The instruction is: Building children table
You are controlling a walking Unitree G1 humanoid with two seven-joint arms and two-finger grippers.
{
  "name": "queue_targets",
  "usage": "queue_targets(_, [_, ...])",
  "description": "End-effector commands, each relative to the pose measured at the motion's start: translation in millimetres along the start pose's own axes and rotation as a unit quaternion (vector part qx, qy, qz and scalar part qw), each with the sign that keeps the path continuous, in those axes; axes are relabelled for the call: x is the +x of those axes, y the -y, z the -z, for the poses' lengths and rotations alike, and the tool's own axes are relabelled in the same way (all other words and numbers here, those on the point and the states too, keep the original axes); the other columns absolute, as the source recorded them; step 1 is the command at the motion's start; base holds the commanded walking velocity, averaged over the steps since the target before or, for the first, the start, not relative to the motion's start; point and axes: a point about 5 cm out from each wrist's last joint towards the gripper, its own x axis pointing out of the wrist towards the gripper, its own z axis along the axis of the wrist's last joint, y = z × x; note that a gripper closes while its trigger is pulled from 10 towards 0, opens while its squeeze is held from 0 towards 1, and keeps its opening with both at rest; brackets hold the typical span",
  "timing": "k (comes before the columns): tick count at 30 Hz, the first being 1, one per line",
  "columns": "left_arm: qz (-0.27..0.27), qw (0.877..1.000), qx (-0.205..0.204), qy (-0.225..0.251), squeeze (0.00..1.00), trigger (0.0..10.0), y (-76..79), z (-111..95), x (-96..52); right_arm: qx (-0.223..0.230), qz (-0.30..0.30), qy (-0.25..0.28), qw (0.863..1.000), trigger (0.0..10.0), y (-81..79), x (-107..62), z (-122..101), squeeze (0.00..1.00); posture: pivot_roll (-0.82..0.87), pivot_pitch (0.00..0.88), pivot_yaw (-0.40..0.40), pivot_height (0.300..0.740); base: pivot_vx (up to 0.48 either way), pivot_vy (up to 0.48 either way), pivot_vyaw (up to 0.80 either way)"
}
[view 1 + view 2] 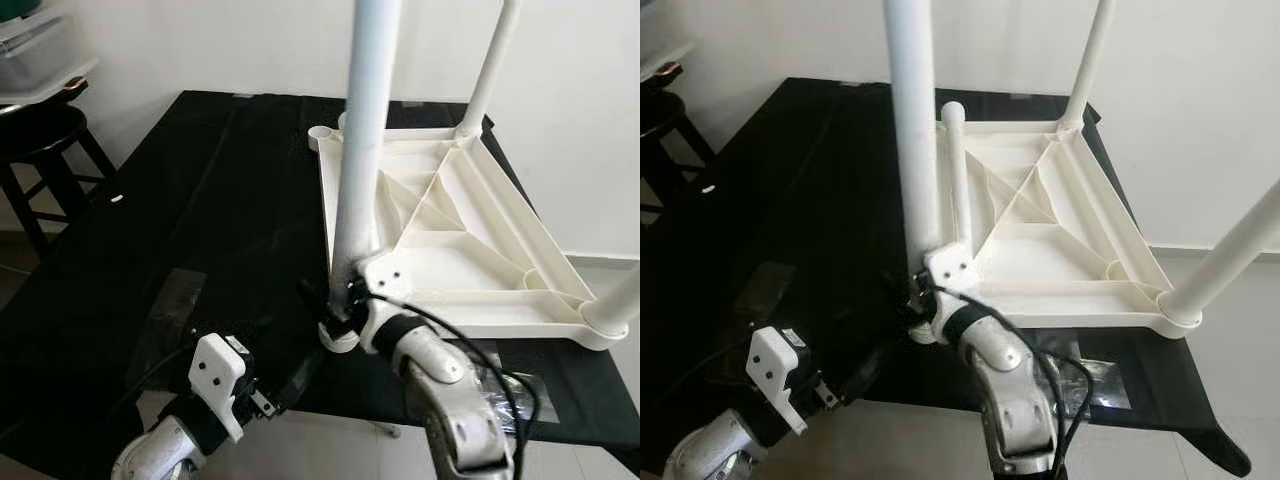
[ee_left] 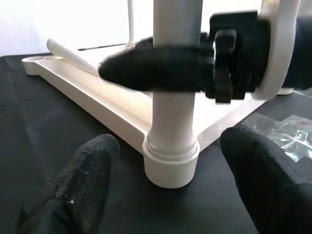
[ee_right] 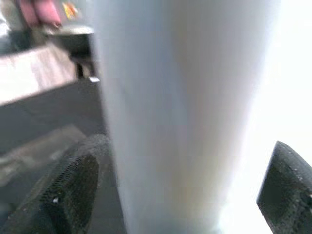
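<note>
So the white tabletop (image 1: pixel 470 240) lies upside down on the black table (image 1: pixel 150 250). The right gripper (image 1: pixel 340 305) is open around the near leg (image 1: pixel 362 150), just above its corner socket. The left gripper (image 2: pixel 168 190) sits close by that socket, fingers apart, looks like not touching.

table top (image 1: pixel 470 240): white plastic
legs (image 1: pixel 365 130): white
work surface (image 1: pixel 180 250): matte black
stool (image 1: pixel 45 150): black
wall (image 1: pixel 200 45): white
</note>
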Motion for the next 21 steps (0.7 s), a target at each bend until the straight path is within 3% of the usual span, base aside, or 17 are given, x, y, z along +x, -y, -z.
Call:
queue_targets(1, [-0.005, 1.000, 0.009, -0.013, 0.00, 10.0, -3.2, 5, -4.0, 0.010, -0.009, 0.020, 1.000, 10.0, -1.0, -2.6, -5, 1.00, 0.00, 0.114, -0.022, 0.740, 0.000, 0.000, 0.00])
queue_targets(4, [-0.028, 0.999, 0.017, -0.015, 0.00, 10.0, -8.0, 5, -6.2, -0.001, -0.036, 0.034, 0.999, 10.0, 0.8, -14.4, -6, 1.00, -0.02, 0.114, -0.012, 0.740, 0.000, 0.000, 0.00])
queue_targets(7, [-0.091, 0.995, 0.040, -0.026, 0.00, 10.0, -18.3, 5, -13.1, -0.004, -0.048, 0.012, 0.999, 10.0, 0.1, -39.2, 5, 1.00, -0.03, 0.116, 0.001, 0.740, 0.000, 0.000, 0.00])
queue_targets(8, [-0.091, 0.995, 0.040, -0.026, 0.00, 10.0, -18.3, 5, -13.1, -0.004, -0.048, 0.012, 0.999, 10.0, 0.1, -39.2, 5, 1.00, -0.03, 0.116, 0.001, 0.740, 0.000, 0.000, 0.00])
queue_targets(9, [-0.117, 0.992, 0.045, -0.033, 0.00, 10.0, -22.2, 5, -16.6, -0.005, -0.035, 0.004, 0.999, 10.0, 1.9, -45.3, 8, 0.69, -0.04, 0.119, 0.006, 0.740, 0.000, 0.000, 0.00])
queue_targets(10, [-0.157, 0.985, 0.053, -0.043, 0.00, 10.0, -27.4, 6, -22.4, -0.008, -0.005, -0.006, 1.000, 10.0, 6.3, -52.9, 13, 0.00, -0.04, 0.121, 0.011, 0.740, 0.000, 0.000, 0.00])
queue_targets(14, [-0.183, 0.980, 0.059, -0.050, 0.00, 10.0, -30.8, 7, -26.6, -0.010, 0.016, -0.013, 1.000, 10.0, 9.2, -58.1, 16, 0.00, -0.04, 0.121, 0.011, 0.740, 0.000, 0.000, 0.00])
queue_targets(15, [-0.228, 0.969, 0.068, -0.064, 0.00, 10.0, -35.5, 8, -34.9, -0.015, 0.046, -0.026, 0.998, 10.0, 11.2, -65.8, 22, 0.00, -0.05, 0.119, 0.021, 0.740, 0.000, 0.000, 0.00])
queue_targets(16, [-0.228, 0.969, 0.068, -0.064, 0.00, 10.0, -35.5, 8, -34.9, -0.015, 0.046, -0.026, 0.998, 10.0, 11.2, -65.8, 22, 0.00, -0.05, 0.119, 0.021, 0.740, 0.000, 0.000, 0.00])
queue_targets(17, [-0.263, 0.959, 0.073, -0.077, 0.00, 10.0, -38.7, 9, -42.0, -0.019, 0.066, -0.036, 0.997, 10.0, 12.3, -71.8, 27, 0.00, -0.05, 0.118, 0.022, 0.740, 0.000, 0.000, 0.00])
queue_targets(19, [-0.263, 0.959, 0.073, -0.077, 0.00, 10.0, -38.7, 9, -42.0, -0.019, 0.066, -0.036, 0.997, 10.0, 12.3, -71.8, 27, 0.00, -0.05, 0.118, 0.022, 0.740, 0.000, 0.000, 0.00])
queue_targets(21, [-0.328, 0.936, 0.071, -0.106, 0.00, 10.0, -41.4, 15, -58.3, -0.037, 0.121, -0.084, 0.988, 10.0, 24.4, -86.0, 44, 0.00, -0.04, 0.110, 0.004, 0.740, 0.000, 0.000, 0.00])
